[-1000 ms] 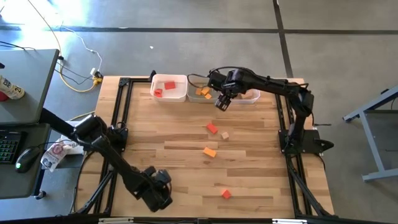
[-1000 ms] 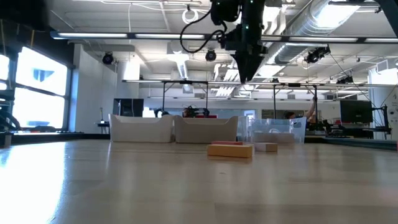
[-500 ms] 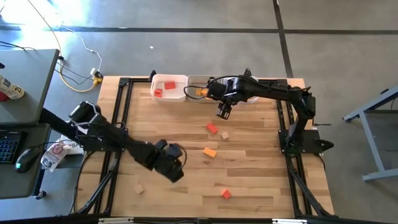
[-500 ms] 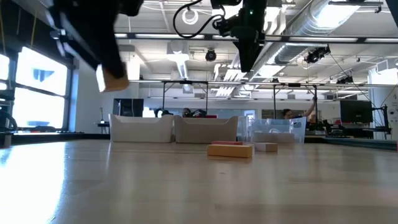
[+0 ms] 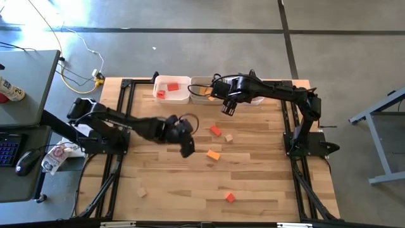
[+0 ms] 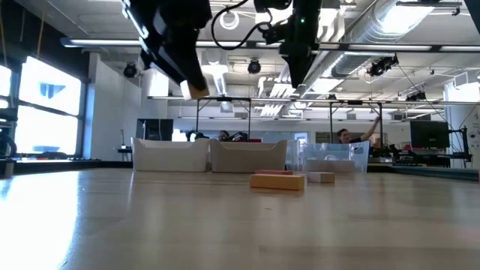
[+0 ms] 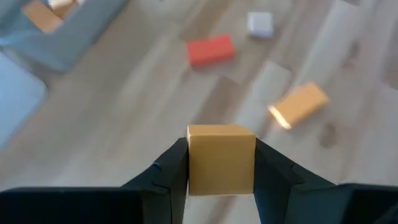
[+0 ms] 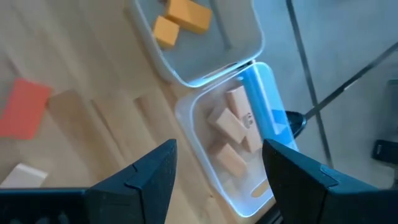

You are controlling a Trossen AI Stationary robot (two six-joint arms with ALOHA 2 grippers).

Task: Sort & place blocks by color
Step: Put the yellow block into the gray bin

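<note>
My left gripper [image 5: 188,151] is high above the middle of the table, shut on a small yellowish wooden cube [image 7: 221,158], which also shows in the low view [image 6: 196,91]. My right gripper [image 5: 226,110] is open and empty, in the air just in front of the bins. On the table lie a red block [image 5: 216,130], a pale block [image 5: 229,137], an orange block [image 5: 213,154], another red block [image 5: 230,197] and a pale block [image 5: 142,191] near the front left. My left gripper pinches the cube by two opposite side faces [image 7: 190,163] between its two fingers [image 7: 270,171]. The fingers slant downward from the table's left. The cube sits at the fingertips, tilted and lifted well clear of the table.
Three bins stand in a row at the far edge: one with red blocks [image 5: 171,89], one with orange blocks [image 8: 205,37], and a clear one with pale blocks [image 8: 233,140]. Bare tabletop lies at the left and the front right.
My left gripper has risen from the table's near left and swung toward the far right, to above the middle, carrying the cube lifted clear. A pale block shows where the gripper had been.
</note>
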